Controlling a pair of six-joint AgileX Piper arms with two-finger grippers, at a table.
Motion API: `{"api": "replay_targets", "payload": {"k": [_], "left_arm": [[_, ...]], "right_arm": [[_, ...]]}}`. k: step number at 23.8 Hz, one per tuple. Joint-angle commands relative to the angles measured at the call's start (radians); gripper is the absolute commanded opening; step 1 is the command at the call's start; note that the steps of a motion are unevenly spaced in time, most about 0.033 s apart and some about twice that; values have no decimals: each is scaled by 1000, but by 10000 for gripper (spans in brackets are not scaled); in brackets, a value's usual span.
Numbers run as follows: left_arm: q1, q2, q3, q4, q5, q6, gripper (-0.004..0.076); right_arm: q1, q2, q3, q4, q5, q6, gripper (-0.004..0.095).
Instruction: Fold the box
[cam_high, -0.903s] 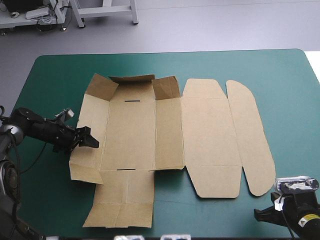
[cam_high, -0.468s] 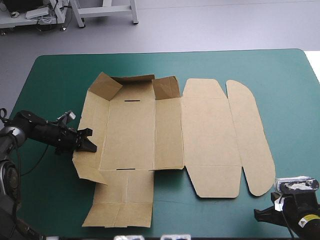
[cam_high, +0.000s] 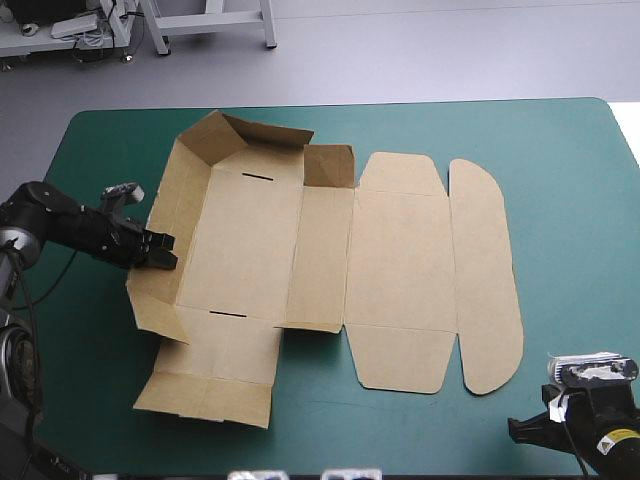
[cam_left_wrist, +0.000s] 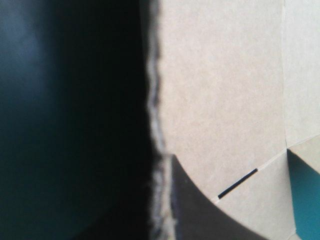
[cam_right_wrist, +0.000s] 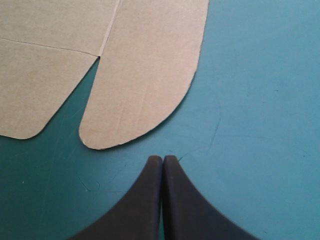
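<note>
The brown box (cam_high: 250, 240) is a cut sheet lying on the teal-green cover. Its left wall (cam_high: 160, 200) and far flaps stand raised, while the lid panel (cam_high: 400, 260) and the rounded flap (cam_high: 485, 270) lie flat to the right. My left gripper (cam_high: 160, 250) is shut on the outer edge of the left wall. In the left wrist view that cut edge (cam_left_wrist: 155, 125) runs close up the middle, with the box floor (cam_left_wrist: 225, 90) and a slot (cam_left_wrist: 237, 182) beyond. My right gripper (cam_right_wrist: 162, 161) is shut and empty above the cover, just short of the rounded flap (cam_right_wrist: 145, 65).
The right gripper (cam_high: 525, 428) is above the table's near right corner. Bare teal-green cover (cam_high: 570, 180) lies right of the sheet and along the far edge. The sheet's near flap (cam_high: 205, 375) reaches close to the front edge.
The left gripper closed on the left wall and lifted it a little. The whole sheet slid left and turned slightly. The right arm stayed still.
</note>
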Motion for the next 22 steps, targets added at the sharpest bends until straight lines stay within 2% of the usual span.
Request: {"api": "replay_targets", "payload": {"k": [1, 7, 12, 14, 22], "left_arm": [[-68, -59, -135, 89, 88, 54, -9], [-260, -63, -290, 354, 40, 54, -9], [-404, -63, -373, 472, -63, 90, -9], [-481, -63, -400, 520, -137, 137, -9], [-696, -63, -413, 692, -308, 263, -9]], "right_arm": [[1, 13, -27, 6, -48, -5, -18], [1, 13, -27, 6, -48, -5, -18], [1, 13, -27, 6, -48, -5, -18], [1, 13, -27, 6, -48, -5, -18], [1, 13, -27, 6, -48, -5, -18]]}}
